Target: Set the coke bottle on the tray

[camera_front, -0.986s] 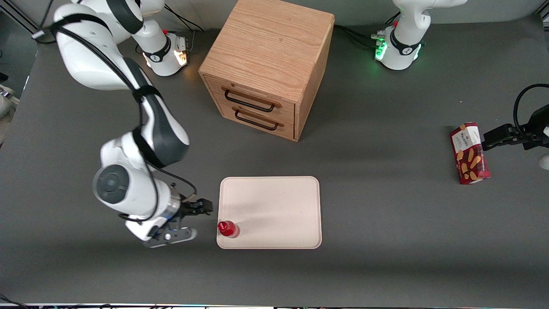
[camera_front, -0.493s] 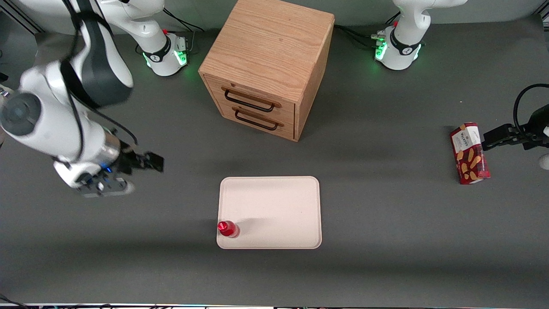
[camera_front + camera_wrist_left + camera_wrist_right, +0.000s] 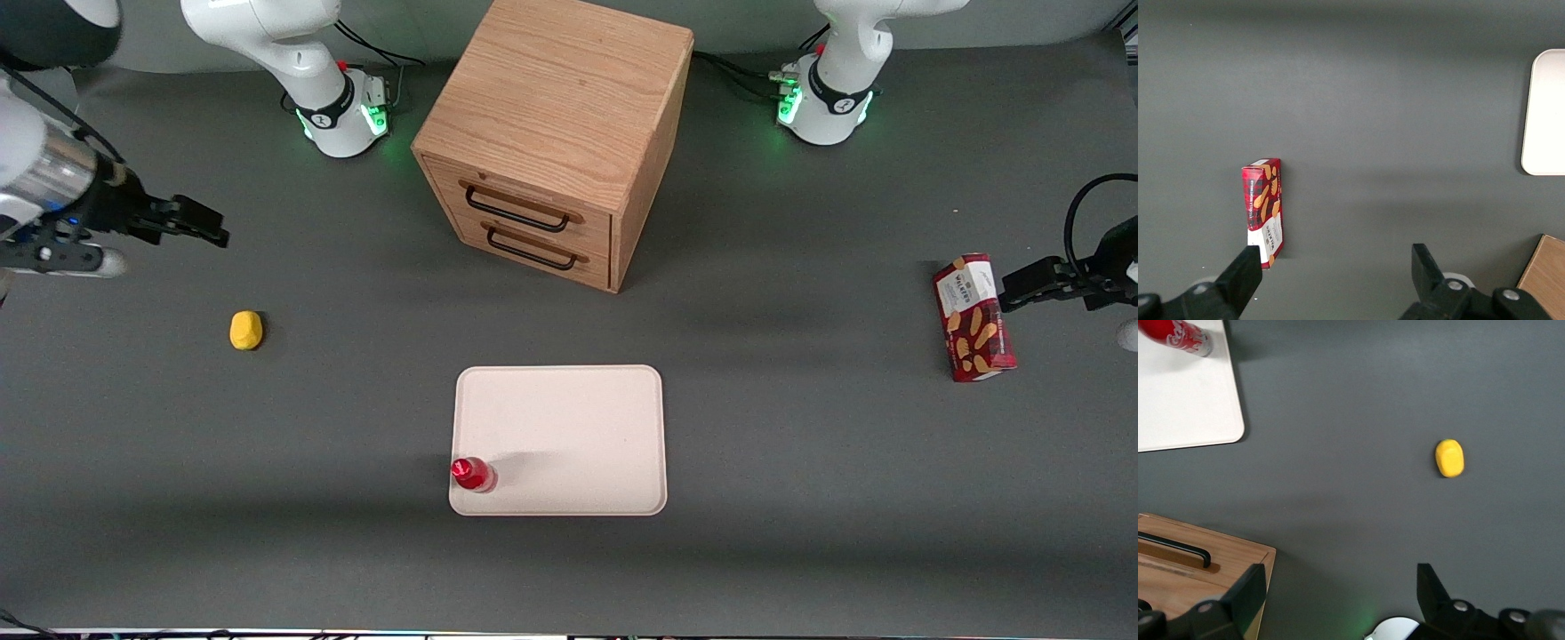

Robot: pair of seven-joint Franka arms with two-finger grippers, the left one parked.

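Observation:
The small red coke bottle (image 3: 473, 474) stands upright on the pale cream-pink tray (image 3: 569, 427), in the tray's near corner toward the working arm's end. It also shows in the right wrist view (image 3: 1177, 336) on the tray (image 3: 1185, 400). My right gripper (image 3: 209, 231) is open and empty, raised over the table well away from the tray at the working arm's end, farther from the front camera than the tray. Its fingers (image 3: 1248, 590) stand wide apart with nothing between them.
A small yellow object (image 3: 246, 330) lies on the table near my gripper, also in the right wrist view (image 3: 1449, 458). A wooden drawer cabinet (image 3: 556, 133) stands farther back than the tray. A red snack box (image 3: 973, 317) lies toward the parked arm's end.
My right gripper has drawn away from the bottle, rising and moving toward the working arm's end of the table. The yellow object has come into view. The bottle stays on the tray.

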